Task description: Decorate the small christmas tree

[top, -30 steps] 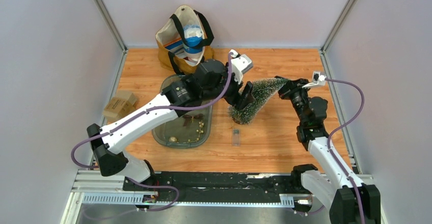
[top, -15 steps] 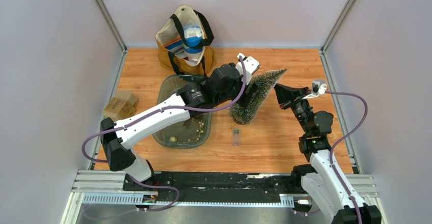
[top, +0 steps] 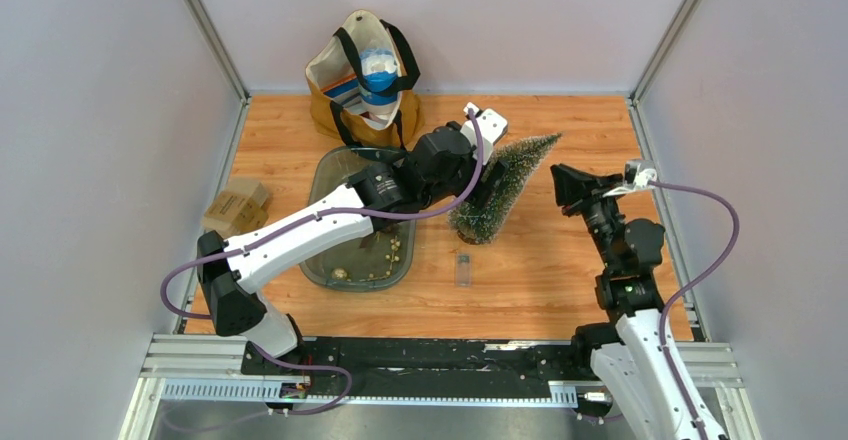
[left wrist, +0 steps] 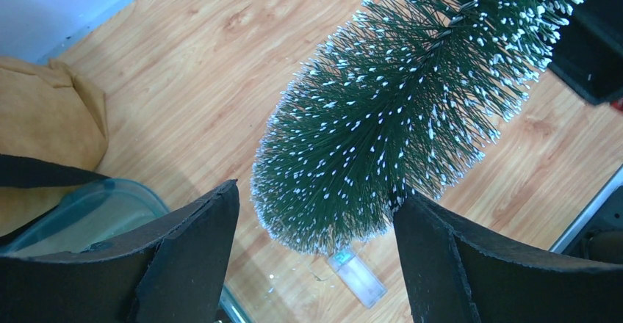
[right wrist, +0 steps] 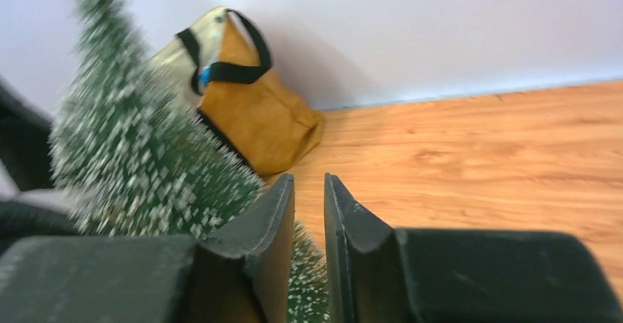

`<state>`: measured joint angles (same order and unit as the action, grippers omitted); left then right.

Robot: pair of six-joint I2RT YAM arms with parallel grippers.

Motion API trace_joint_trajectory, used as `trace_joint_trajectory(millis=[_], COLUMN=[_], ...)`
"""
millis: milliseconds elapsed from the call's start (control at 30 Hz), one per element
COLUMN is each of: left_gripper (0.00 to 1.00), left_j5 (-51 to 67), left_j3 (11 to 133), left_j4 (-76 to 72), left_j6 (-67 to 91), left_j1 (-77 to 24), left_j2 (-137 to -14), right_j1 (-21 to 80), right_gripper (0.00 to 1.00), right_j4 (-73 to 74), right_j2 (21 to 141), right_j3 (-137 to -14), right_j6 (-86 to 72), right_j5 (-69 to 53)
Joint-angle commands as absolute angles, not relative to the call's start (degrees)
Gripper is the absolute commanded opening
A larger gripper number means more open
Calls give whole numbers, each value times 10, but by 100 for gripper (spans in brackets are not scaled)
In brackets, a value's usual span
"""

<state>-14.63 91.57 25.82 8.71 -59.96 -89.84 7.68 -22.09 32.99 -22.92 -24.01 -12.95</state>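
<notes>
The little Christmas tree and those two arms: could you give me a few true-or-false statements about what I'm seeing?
1. The small christmas tree stands on the wooden table, outside the clear tray. True.
2. The right gripper is clamped on the tree's tip. False: it hangs beside the tree, apart from it, holding nothing.
3. The left gripper holds its fingers wide apart, one on each side of the tree's lower part. True.
4. The tan bag lies inside the tray. False: it stands by the back wall, behind the tray.
5. Ornaments hang on the tree. False: only white-tipped needles show.
</notes>
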Motion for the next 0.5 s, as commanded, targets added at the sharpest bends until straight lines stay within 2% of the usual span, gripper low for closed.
trace_joint_trajectory(millis=[0, 67, 200, 333, 467], left_gripper=[83, 83, 83, 84, 84], left_j5=[-139, -137, -136, -135, -131], left_j3=[937, 935, 937, 953, 961], left_j4=[245, 244, 250, 264, 272], left_j6=[76, 75, 69, 63, 61], left_j1=[-600, -600, -601, -600, -600], left_j2=[-887, -883, -885, -893, -899], right_j1=[64, 48, 4, -40, -49], right_gripper=[28, 36, 51, 73, 78], right_j4=[-21, 29, 49, 40, 19], right_j2=[372, 412, 476, 497, 526], right_j3=[-335, -370, -398, -374, -346], right_j6=[-214, -235, -258, -244, -207], right_j5=[-34, -55, -171, -200, -235])
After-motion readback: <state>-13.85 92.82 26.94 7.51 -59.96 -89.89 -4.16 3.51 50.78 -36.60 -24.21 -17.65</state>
